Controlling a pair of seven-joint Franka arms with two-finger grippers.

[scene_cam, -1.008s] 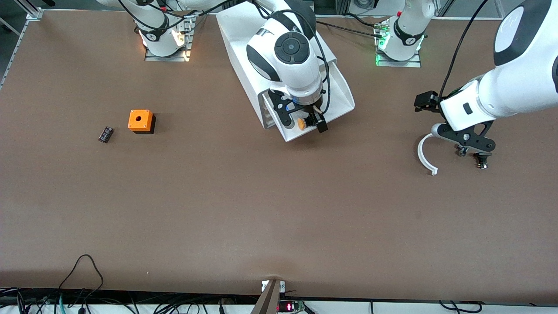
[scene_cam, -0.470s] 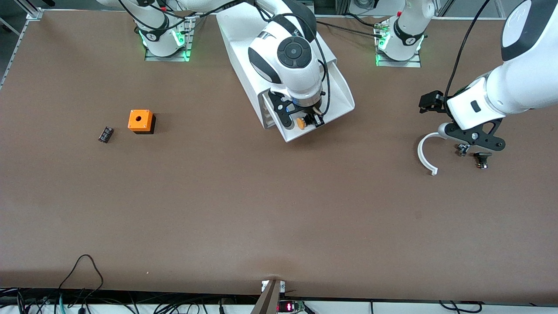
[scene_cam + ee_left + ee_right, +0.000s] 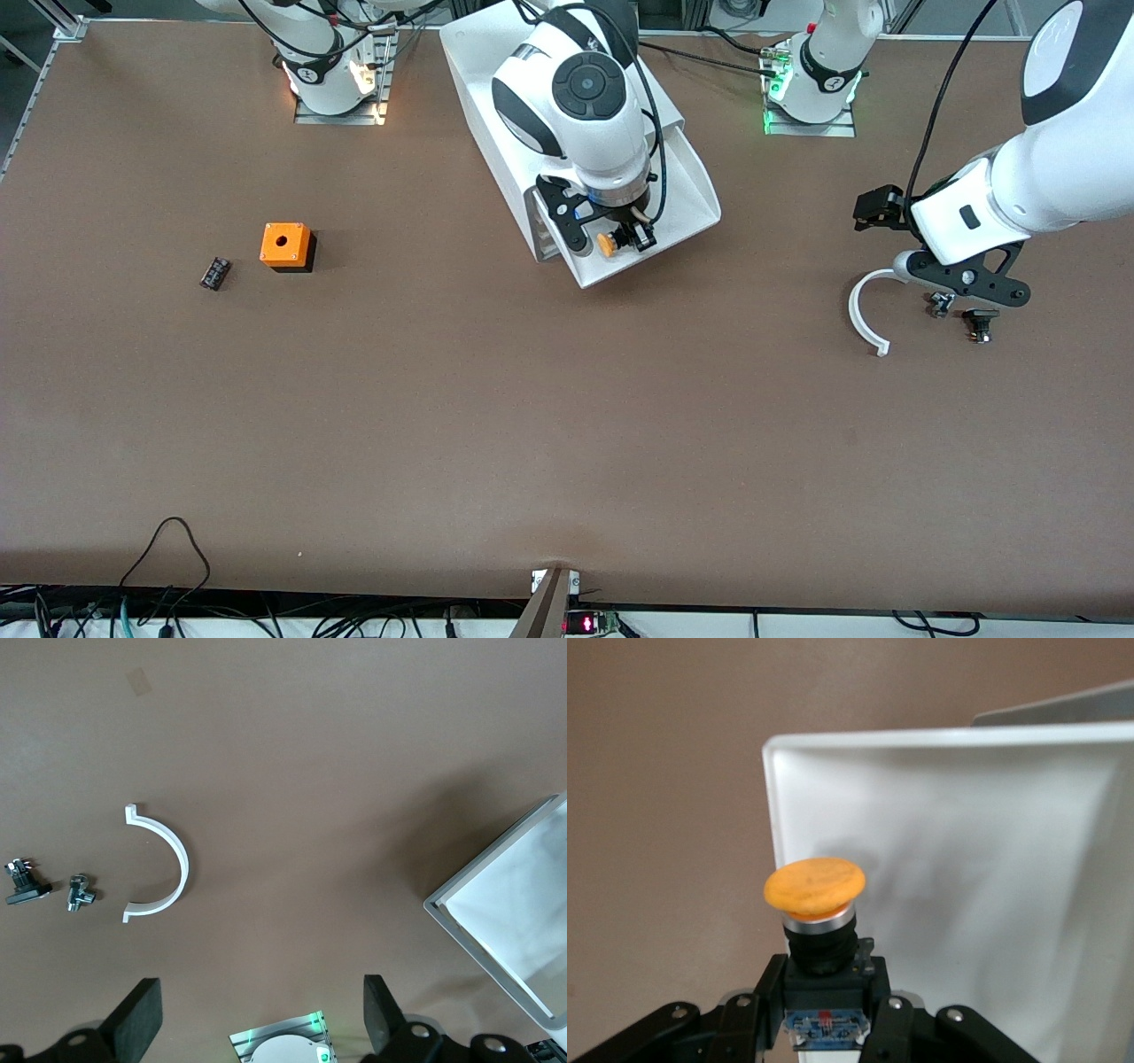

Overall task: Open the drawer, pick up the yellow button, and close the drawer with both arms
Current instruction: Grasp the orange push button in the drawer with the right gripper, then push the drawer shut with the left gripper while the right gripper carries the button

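Gripping button (image 3: 815,889), right gripper (image 3: 625,237) fingers closed

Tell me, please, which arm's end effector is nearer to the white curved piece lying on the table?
Left. The left end effector hangs open just beside the white curved piece; the right end effector is well away toward the right arm's end, over the open drawer, shut on the button.

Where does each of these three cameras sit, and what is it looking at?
Front view: high across the table, facing both arms, their bases and the drawer.
Left wrist view: on the left arm, looking down at a white arc; open left end effector at the edge.
Right wrist view: on the right arm; right end effector clamps the button.
All three show the drawer.
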